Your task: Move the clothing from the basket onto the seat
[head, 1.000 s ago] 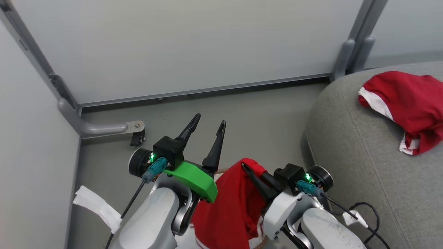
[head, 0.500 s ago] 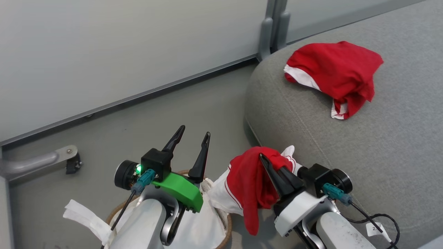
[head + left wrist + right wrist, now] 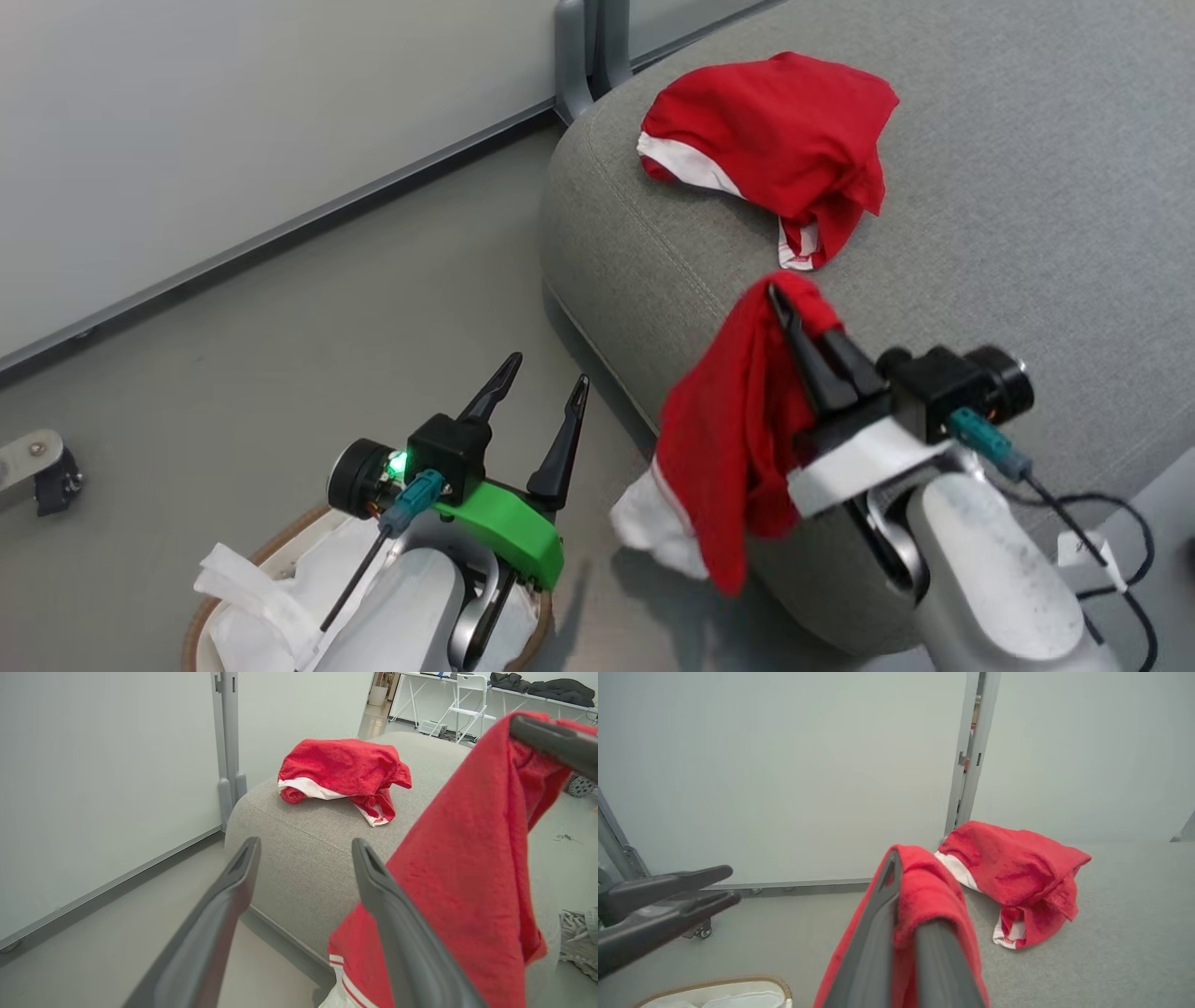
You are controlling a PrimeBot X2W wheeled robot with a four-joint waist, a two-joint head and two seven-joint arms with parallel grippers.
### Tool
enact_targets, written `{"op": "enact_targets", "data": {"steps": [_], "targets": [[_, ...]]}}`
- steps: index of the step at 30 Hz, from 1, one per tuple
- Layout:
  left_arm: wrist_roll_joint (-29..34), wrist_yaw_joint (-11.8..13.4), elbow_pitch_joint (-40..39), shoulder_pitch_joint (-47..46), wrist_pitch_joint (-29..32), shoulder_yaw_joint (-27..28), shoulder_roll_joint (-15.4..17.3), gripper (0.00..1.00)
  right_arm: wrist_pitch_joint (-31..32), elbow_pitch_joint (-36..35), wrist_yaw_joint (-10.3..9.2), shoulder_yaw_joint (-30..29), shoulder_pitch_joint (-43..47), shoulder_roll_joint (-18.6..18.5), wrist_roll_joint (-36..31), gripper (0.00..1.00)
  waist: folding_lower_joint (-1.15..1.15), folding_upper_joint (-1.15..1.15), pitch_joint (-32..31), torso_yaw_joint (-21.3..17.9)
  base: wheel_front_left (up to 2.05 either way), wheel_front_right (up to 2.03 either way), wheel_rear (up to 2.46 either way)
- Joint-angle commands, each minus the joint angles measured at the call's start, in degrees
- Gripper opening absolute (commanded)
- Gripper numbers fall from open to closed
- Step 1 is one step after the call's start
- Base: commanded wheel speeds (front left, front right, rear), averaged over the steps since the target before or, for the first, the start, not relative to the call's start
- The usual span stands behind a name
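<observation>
Pinching the top fold of a soft bright red garment with a white panel and striped trim, the right gripper has its two long dark fingers pressed together on the cloth. The red garment hangs from the fingertips over the near rounded edge of the large grey woven seat cushion, and its white lower end dangles above the grey floor. Whether it touches the cushion's side cannot be told.

A second red garment, crumpled and showing a white band, lies on top of the seat cushion near the corner by the grey upright post, just beyond the held one and apart from it.

The left gripper has its fingers spread wide and holds nothing. It hovers above the small oval white basket with the brown woven rim, which stands on the floor beside the cushion, its plain white liner cloth rumpled inside.
</observation>
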Motion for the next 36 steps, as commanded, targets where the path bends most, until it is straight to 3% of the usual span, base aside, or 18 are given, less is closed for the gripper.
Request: {"op": "enact_targets", "data": {"steps": [1, 5, 10, 15, 20, 25, 36], "targets": [[0.34, -0.33, 0.07, 0.18, -0.01, 0.05, 0.28, 1.00, -0.13, -1.18, -0.08, -0.86, -3.37, -0.70, -1.48, 0.00, 0.00, 0.00, 2.31, -1.08, 0.00, 0.00, 0.00], [1.28, -0.32, -0.41, 0.17, -0.01, -0.01, 1.17, 1.00, -0.13, -3.51, -0.08, -3.03, -13.83, -4.48, -3.22, 0.00, 0.00, 0.00, 4.82, -1.09, 0.00, 0.00, 0.00], [1.88, -0.41, -0.95, -1.41, -0.01, -1.79, 2.49, 1.00, -0.12, -3.03, -0.08, -6.49, -27.85, -12.60, -5.71, 0.00, 0.00, 0.00, 8.48, 1.27, 0.00, 0.00, 0.00], [0.92, -0.38, -1.69, -3.70, -0.01, -4.01, 4.23, 1.00, 0.73, 1.88, -0.08, -9.58, -39.99, -18.72, -9.00, 0.00, 0.00, 0.00, 12.43, 3.95, 0.00, 0.00, 0.00], [0.20, -0.39, -2.36, -6.52, -0.01, -6.40, 5.86, 1.00, 1.15, 9.47, -0.08, -11.99, -47.26, -21.86, -12.32, 0.00, 0.00, 0.00, 16.77, 6.84, 0.00, 0.00, 0.00], [-0.64, -0.40, -3.07, -9.70, -0.01, -8.98, 7.03, 1.00, 1.33, 17.90, -0.08, -18.03, -46.88, -21.70, -16.54, 0.00, 0.00, 0.00, 21.30, 9.94, 0.00, 0.00, 0.00], [-1.68, -0.40, -3.56, -13.07, -0.01, -12.07, 8.92, 1.00, 0.14, 32.54, -0.08, -35.66, -34.18, -15.76, -22.17, 0.00, 0.00, 0.00, 26.00, 12.63, 0.00, 0.00, 0.00]]}}
